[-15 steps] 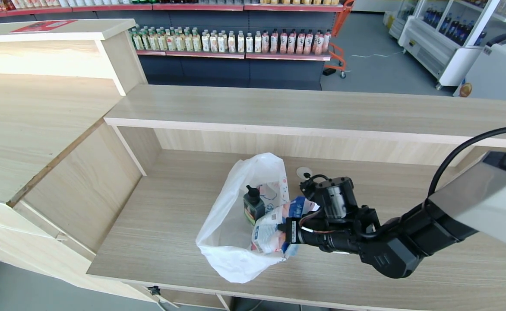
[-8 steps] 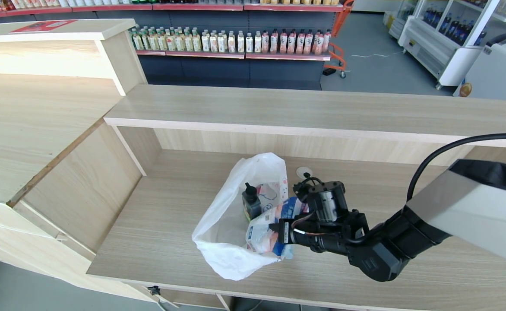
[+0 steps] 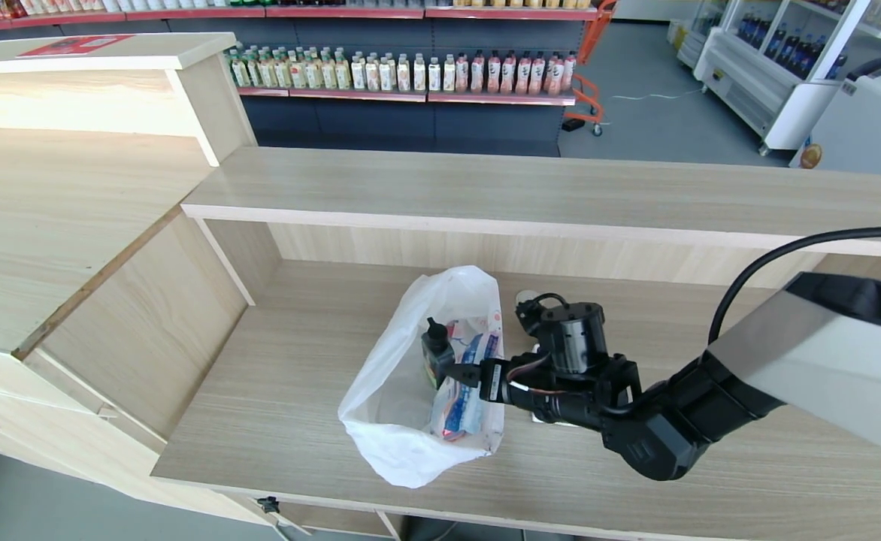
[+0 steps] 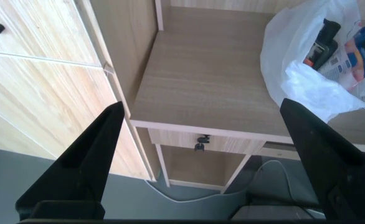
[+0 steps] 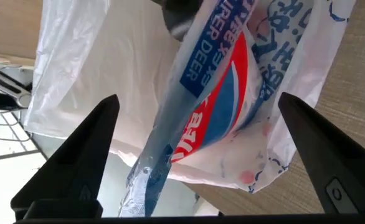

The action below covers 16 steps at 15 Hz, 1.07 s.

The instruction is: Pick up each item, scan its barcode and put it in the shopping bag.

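Shopping bag (image 3: 392, 394) near counter (image 3: 275, 398) front edge

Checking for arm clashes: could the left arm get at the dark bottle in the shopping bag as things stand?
Probably not cleanly. The dark bottle stands in the shopping bag with the right gripper right beside it at the bag's mouth, and the snack packet leans alongside.

Wide-open shopping bag (image 3: 388, 421) mouth, dark bottle (image 3: 434, 352) and packet (image 3: 464, 402) inside.

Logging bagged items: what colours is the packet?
The packet is white, red and blue; right wrist view.
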Tool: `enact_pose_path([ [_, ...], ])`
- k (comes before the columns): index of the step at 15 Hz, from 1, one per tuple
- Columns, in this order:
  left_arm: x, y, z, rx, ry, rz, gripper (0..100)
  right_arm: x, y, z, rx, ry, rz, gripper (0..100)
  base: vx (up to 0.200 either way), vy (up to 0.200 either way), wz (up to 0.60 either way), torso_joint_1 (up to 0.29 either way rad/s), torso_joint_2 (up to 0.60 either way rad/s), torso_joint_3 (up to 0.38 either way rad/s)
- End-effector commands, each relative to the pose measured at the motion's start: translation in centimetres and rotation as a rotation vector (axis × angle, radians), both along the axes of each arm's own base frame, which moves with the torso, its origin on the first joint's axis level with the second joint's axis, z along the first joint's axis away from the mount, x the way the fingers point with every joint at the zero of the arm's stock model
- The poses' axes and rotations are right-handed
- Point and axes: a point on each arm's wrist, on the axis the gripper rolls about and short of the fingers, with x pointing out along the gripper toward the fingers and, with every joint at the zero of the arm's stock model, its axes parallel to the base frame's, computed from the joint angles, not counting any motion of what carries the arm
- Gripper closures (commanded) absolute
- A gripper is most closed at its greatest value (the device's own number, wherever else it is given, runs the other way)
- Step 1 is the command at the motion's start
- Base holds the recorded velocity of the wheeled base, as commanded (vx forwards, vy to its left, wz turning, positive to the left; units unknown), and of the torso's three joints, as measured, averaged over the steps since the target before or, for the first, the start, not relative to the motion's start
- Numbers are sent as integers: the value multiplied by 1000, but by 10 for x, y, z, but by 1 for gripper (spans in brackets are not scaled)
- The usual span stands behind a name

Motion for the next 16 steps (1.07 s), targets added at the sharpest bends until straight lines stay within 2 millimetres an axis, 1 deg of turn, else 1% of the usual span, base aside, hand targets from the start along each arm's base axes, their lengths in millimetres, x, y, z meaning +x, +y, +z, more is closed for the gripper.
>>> enact_pose_path([
  [1, 0, 0, 0, 0, 0, 1, 0, 2, -4, 15, 40, -20, -20, 0, 0, 0, 0, 0, 0, 0],
  [4, 0, 0, 0, 0, 0, 1, 0, 8, -14, 40, 123, -48, -52, 0, 0, 0, 0, 0, 0, 0],
  [5, 0, 0, 0, 0, 0, 1, 0, 8, -15, 44, 133, -55, -50, 0, 0, 0, 0, 0, 0, 0],
  [6, 0, 0, 0, 0, 0, 1, 0, 11, -21, 56, 155, -83, -60, 0, 0, 0, 0, 0, 0, 0],
  [7, 0, 0, 0, 0, 0, 1, 0, 13, -27, 63, 164, -98, -74, 0, 0, 0, 0, 0, 0, 0],
  [9, 0, 0, 0, 0, 0, 1, 0, 12, -39, 72, 170, -111, -96, 0, 0, 0, 0, 0, 0, 0],
  [10, 0, 0, 0, 0, 0, 1, 0, 9, -48, 76, 165, -109, -115, 0, 0, 0, 0, 0, 0, 0],
  [12, 0, 0, 0, 0, 0, 1, 0, -2, -70, 98, 160, -154, -149, 0, 0, 0, 0, 0, 0, 0],
  [14, 0, 0, 0, 0, 0, 1, 0, -25, -96, 126, 116, -263, -166, 0, 0, 0, 0, 0, 0, 0],
  [15, 0, 0, 0, 0, 0, 1, 0, -41, -110, 140, 103, -318, -180, 0, 0, 0, 0, 0, 0, 0],
  [16, 0, 0, 0, 0, 0, 1, 0, -64, -128, 152, 81, -369, -205, 0, 0, 0, 0, 0, 0, 0],
])
